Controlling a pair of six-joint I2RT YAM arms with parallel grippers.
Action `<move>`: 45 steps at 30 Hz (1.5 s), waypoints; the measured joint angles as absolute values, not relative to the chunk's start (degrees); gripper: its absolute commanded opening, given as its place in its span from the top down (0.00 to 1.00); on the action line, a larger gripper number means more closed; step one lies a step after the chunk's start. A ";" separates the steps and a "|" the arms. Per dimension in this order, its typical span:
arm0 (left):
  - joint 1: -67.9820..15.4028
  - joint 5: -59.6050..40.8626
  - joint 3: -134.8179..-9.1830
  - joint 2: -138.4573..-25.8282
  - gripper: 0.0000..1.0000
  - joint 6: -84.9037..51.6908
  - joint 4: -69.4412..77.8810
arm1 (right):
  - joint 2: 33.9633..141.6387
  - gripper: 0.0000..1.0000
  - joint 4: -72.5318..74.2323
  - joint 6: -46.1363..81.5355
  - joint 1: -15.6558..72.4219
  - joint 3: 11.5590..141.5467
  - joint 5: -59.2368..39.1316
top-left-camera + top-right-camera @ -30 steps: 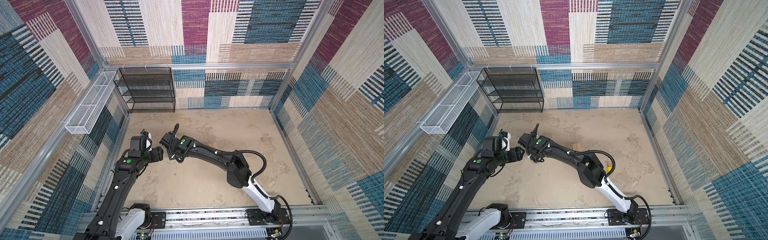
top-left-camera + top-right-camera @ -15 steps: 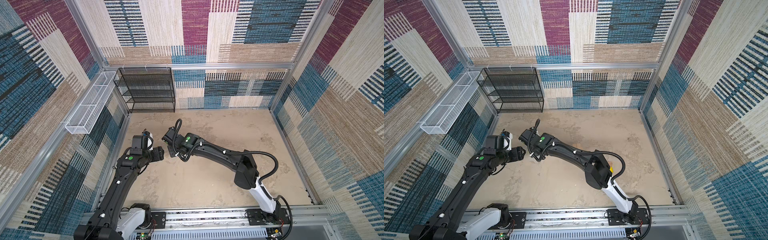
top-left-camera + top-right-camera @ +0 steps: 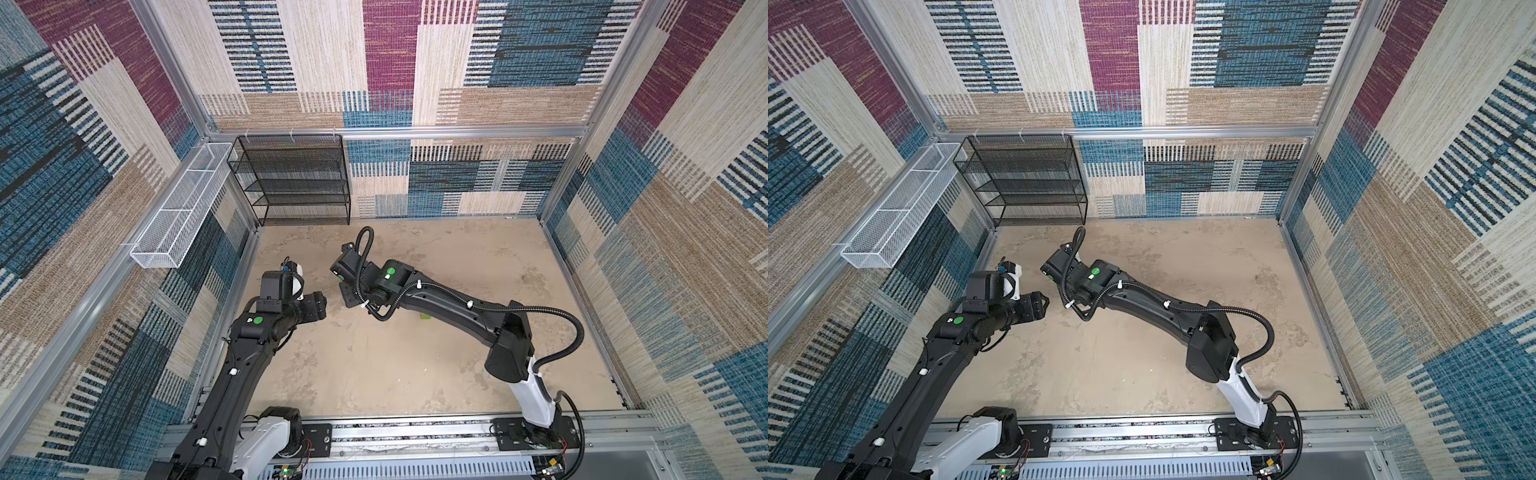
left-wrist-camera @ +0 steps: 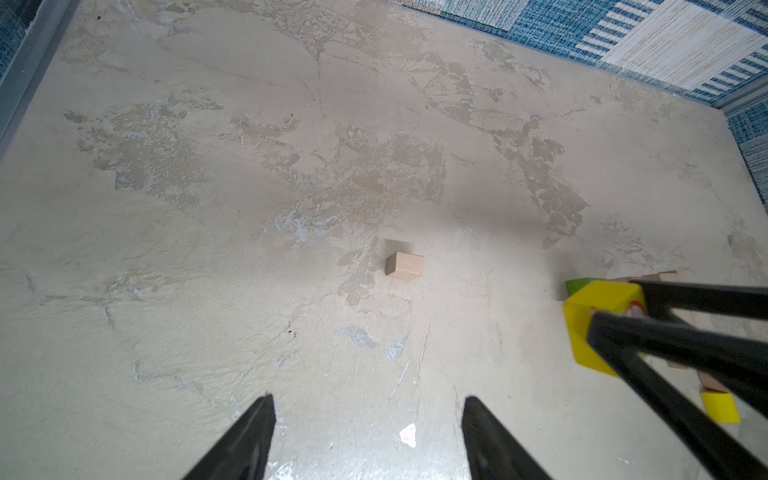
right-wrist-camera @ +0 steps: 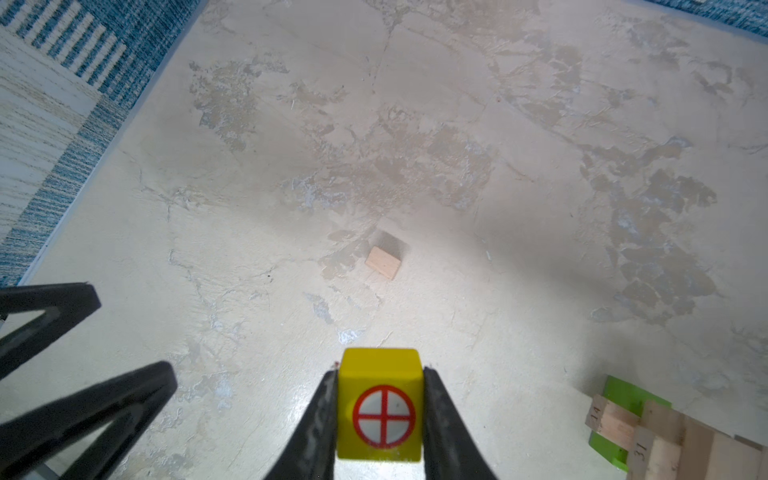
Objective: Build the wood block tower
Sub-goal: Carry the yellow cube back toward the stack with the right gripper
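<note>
My right gripper is shut on a yellow cube with a red crossed circle on its face, held above the floor. The wood block tower lies off to one side: a green oblong under crossed tan bricks. In a top view only a green sliver shows beneath the right arm. A small tan cube sits alone on the floor ahead of both grippers. My left gripper is open and empty, close beside the right gripper. The left wrist view also shows the held yellow cube.
A black wire shelf stands at the back left. A white wire basket hangs on the left wall. Patterned walls close the floor in on three sides. A small yellow piece lies by the tower.
The right arm's elbow has swung to the right and its wrist has shifted slightly, still holding the yellow cube. The left arm has barely moved.
</note>
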State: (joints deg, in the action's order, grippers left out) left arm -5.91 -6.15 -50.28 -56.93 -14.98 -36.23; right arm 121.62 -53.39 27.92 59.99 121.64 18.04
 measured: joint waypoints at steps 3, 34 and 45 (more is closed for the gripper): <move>-6.04 -6.15 -50.89 -57.43 0.25 -14.98 -36.23 | 120.01 1.00 -53.34 27.57 59.61 120.42 18.17; -28.08 -4.29 -62.30 -70.26 0.25 -22.55 -33.08 | 98.94 1.00 -49.12 28.45 48.34 97.58 17.78; -35.22 -4.45 -66.96 -76.58 0.25 -24.84 -31.18 | 90.02 1.00 -47.88 31.27 45.87 86.04 17.87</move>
